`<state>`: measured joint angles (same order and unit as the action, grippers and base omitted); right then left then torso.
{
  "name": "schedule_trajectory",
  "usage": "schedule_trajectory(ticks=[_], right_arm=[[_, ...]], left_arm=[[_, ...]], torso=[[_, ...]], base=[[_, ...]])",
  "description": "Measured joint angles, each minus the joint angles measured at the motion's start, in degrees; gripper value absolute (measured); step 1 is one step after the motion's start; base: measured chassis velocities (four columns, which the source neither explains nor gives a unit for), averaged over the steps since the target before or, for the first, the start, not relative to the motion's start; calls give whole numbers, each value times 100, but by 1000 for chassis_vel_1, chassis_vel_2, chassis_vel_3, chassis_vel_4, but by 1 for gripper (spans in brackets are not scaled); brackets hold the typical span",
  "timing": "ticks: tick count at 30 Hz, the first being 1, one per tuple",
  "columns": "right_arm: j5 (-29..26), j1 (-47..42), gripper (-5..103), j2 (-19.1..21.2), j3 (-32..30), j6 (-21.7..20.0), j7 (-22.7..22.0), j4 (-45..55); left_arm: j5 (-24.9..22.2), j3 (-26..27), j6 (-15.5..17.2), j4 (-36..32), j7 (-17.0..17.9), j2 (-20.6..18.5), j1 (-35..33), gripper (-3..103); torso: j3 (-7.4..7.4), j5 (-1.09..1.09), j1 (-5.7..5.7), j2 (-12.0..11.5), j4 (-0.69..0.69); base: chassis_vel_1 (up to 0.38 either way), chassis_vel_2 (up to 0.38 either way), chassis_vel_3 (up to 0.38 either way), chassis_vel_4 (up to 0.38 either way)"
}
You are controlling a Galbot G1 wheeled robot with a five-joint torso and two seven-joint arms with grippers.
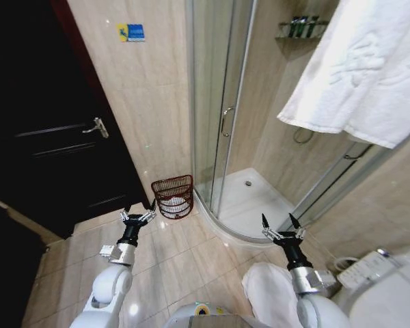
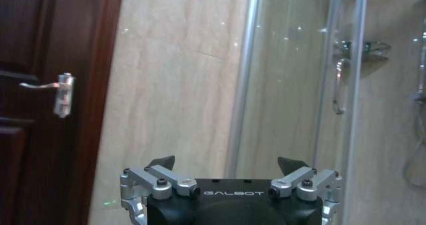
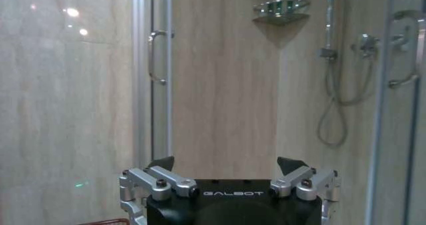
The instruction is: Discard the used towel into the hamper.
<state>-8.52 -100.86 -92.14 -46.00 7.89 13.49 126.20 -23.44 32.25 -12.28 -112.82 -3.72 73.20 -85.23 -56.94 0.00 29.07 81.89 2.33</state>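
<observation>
Nearest us: both arms low in front, fingers spread and empty. "GALBOT" reads in white on each wrist housing. Our left gripper hovers over the floor tiles just beside the hamper, not touching it. The hamper stands on the floor against the wall, next to the shower door. Our right gripper sits by the shower tray. The white towel hangs upper right. The blue wall sticker is unreadable.
</observation>
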Motion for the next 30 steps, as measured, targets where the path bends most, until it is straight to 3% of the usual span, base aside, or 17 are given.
schedule_trajectory(ticks=[30], right_arm=[[0,0,100,0,1,0,0,0]], left_arm=[[0,-1,0,0,0,0,0,100]], torso=[[0,0,-1,0,-1]], base=[[-31,-29,-31,-33]])
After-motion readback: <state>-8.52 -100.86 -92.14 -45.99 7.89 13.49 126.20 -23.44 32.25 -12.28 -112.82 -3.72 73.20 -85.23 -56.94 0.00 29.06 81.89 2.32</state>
